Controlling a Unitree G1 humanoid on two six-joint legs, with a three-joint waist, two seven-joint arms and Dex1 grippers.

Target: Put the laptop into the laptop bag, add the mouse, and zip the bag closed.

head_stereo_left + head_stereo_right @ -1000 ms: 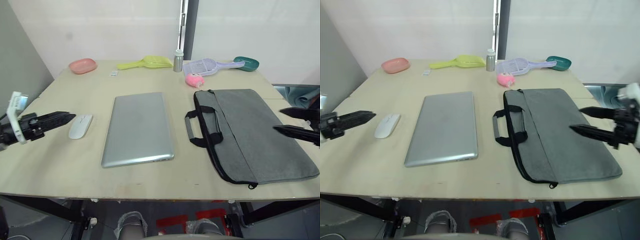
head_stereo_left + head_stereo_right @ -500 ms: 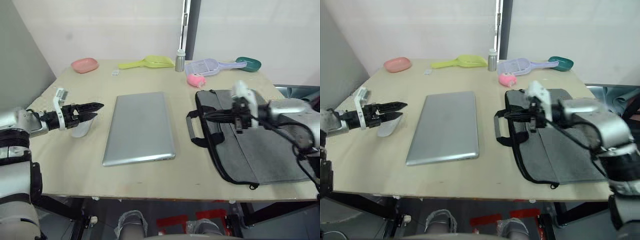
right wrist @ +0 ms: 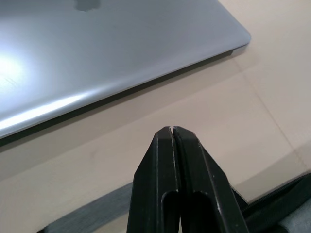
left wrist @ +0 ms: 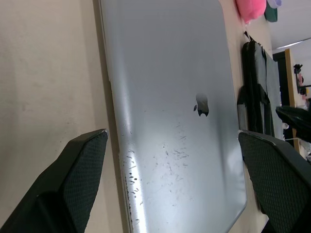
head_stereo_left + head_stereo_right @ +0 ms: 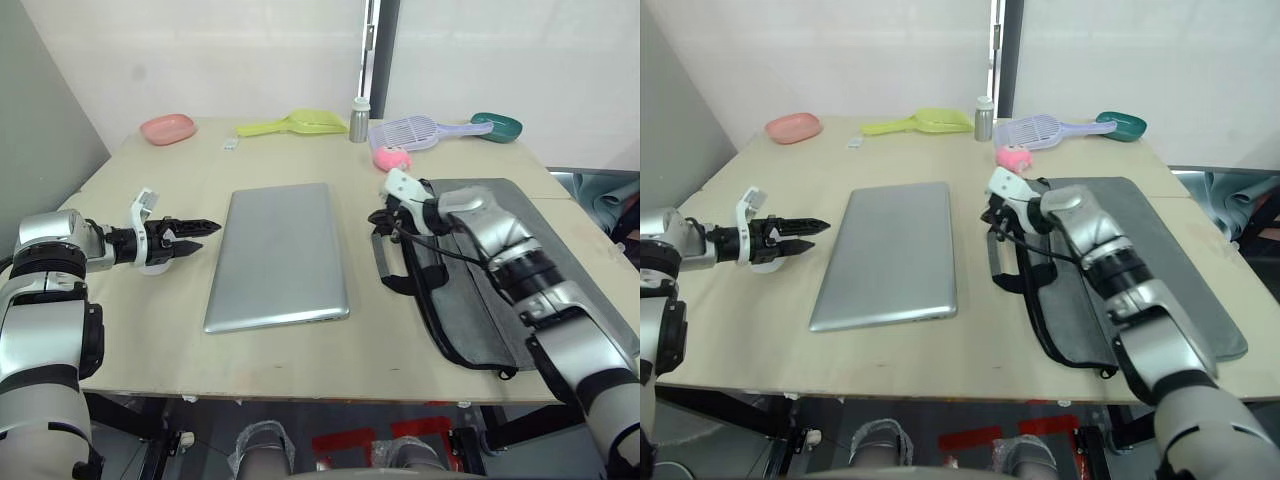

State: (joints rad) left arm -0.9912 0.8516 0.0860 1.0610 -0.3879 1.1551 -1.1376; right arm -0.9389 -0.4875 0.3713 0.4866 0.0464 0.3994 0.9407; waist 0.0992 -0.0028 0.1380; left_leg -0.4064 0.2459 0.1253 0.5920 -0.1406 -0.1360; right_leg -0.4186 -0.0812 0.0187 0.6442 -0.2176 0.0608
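The silver laptop (image 5: 276,255) lies closed and flat in the middle of the table. To its right lies the grey laptop bag (image 5: 520,270), its black handles (image 5: 392,262) facing the laptop. My right gripper (image 5: 376,215) is shut with nothing between its fingers, hovering at the bag's handle edge; the right wrist view shows the closed fingers (image 3: 172,131) above the bare strip between laptop and bag. My left gripper (image 5: 195,237) is open just left of the laptop, pointing at it. The white mouse (image 5: 150,266) lies under that gripper, mostly hidden.
Along the far edge stand a pink dish (image 5: 168,128), a yellow-green scoop (image 5: 290,125), a small metal bottle (image 5: 358,120), a lilac slotted scoop (image 5: 420,132) and a teal dish (image 5: 497,125). A fuzzy pink toy (image 5: 392,158) sits by the bag's far corner.
My right gripper swung from the bag's right side across to its handle edge and shut. My left gripper moved right, over the mouse, toward the laptop's left edge, staying open.
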